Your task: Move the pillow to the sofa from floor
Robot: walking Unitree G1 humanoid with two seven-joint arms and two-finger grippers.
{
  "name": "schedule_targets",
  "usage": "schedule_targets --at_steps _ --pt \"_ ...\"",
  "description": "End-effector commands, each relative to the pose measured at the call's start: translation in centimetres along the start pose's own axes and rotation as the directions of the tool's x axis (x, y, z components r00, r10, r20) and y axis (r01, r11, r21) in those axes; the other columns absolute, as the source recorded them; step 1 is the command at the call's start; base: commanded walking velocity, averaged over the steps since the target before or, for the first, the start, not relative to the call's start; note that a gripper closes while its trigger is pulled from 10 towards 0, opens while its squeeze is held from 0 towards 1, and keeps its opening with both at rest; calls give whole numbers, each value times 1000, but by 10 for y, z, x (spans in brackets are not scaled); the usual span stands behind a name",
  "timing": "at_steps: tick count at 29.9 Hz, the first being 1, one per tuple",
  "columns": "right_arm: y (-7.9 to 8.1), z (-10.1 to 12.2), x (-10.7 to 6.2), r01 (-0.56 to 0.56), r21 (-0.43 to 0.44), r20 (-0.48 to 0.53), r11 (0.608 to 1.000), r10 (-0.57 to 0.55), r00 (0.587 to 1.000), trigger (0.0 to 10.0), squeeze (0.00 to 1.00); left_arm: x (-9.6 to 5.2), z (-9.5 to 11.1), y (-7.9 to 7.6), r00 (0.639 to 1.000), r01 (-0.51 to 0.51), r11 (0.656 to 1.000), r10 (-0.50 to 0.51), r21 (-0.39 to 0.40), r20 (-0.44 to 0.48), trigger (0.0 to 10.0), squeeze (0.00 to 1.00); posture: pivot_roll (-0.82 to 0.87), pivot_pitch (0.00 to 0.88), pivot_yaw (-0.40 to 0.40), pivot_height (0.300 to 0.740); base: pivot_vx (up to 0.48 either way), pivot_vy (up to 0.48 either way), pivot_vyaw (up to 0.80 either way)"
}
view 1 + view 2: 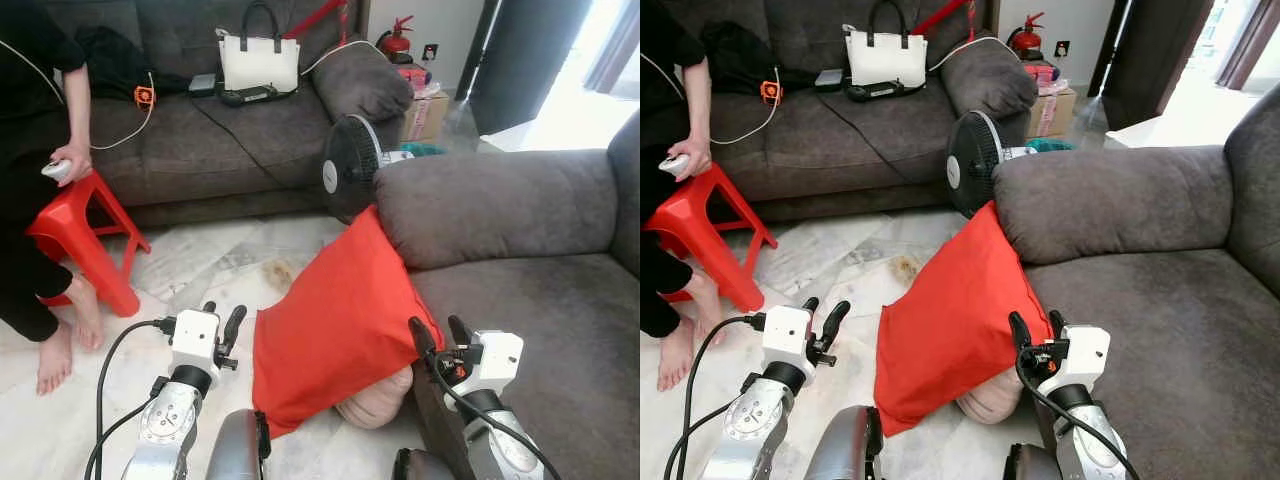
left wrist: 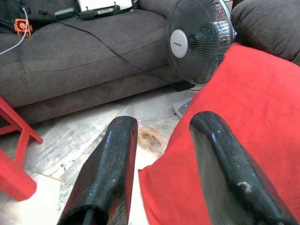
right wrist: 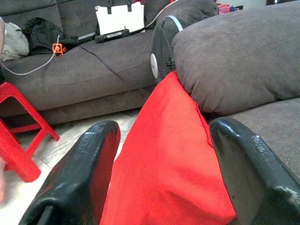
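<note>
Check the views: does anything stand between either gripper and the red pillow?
Nothing visible does. The left gripper hangs open beside the pillow, over bare floor. The right gripper is open at the pillow's other edge, by the sofa.

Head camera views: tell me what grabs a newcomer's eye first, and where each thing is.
The bright red pillow stands out, propped on the floor against the front of the grey sofa, with a beige cushion peeking from under it. The left end effector and right end effector flank it, both open. A red stool sits to the robot's left beside a person, and a black fan stands behind the pillow.
</note>
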State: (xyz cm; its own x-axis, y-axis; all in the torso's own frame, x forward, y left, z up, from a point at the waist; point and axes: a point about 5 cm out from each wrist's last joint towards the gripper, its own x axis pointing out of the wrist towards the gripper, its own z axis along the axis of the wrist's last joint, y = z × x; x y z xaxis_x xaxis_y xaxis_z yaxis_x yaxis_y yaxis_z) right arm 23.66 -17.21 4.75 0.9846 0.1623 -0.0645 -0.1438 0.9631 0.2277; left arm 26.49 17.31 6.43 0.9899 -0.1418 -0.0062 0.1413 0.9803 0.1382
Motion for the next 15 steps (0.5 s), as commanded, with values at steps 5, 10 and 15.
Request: schedule_targets --at_steps 5,10,15 --pt "-1 -4 2 13 -17 -38 1000 -13 999 10000 0 1 2 -1 1000 0 1000 0 2 4 10000 0 56 29 -17 585 0 0 0" --pt "-2 -3 3 19 -35 -27 999 -20 999 10000 0 2 2 -2 1000 4 1000 -4 2 1 10000 0 52 28 -18 572 0 0 0" --pt "-5 0 3 45 -30 -11 999 -46 999 10000 0 2 3 -5 1000 15 1000 -15 -7 5 10000 0 51 30 -23 572 0 0 0"
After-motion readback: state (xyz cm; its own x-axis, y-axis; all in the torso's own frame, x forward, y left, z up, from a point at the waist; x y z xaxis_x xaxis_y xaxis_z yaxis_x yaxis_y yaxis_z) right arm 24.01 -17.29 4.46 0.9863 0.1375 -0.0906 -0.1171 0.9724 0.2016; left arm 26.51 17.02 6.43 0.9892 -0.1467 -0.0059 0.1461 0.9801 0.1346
